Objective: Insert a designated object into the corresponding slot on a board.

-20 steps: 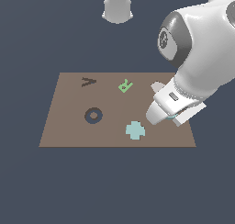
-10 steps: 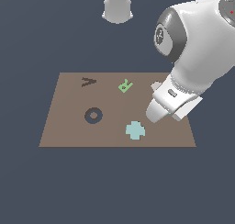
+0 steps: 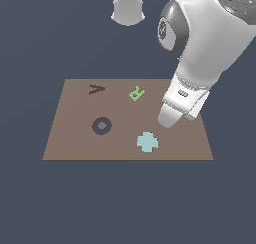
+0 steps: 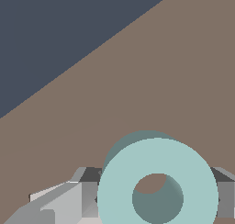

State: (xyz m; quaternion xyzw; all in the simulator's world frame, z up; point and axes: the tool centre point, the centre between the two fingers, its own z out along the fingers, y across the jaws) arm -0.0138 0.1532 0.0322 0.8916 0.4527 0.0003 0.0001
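The light teal ring (image 4: 158,156) sits between my fingers (image 4: 89,191) in the wrist view, with the brown board (image 4: 174,71) right behind it. My gripper (image 4: 157,195) is shut on the ring. In the exterior view the gripper's hand (image 3: 170,119) hangs over the right part of the board (image 3: 75,138), and the ring is hidden behind it. The slot (image 3: 102,126), a dark ring-shaped recess with a brown centre, lies on the board's left half, well to the exterior view's left of the hand.
A light teal cross-shaped piece (image 3: 147,142) lies on the board just in front of the hand. A dark V mark (image 3: 96,89) and a green R (image 3: 136,93) are at the board's far side. The robot's base (image 3: 128,8) stands behind the board.
The arm has shifted a little toward the exterior view's left and the hand has risen slightly. The pieces on the board have not moved.
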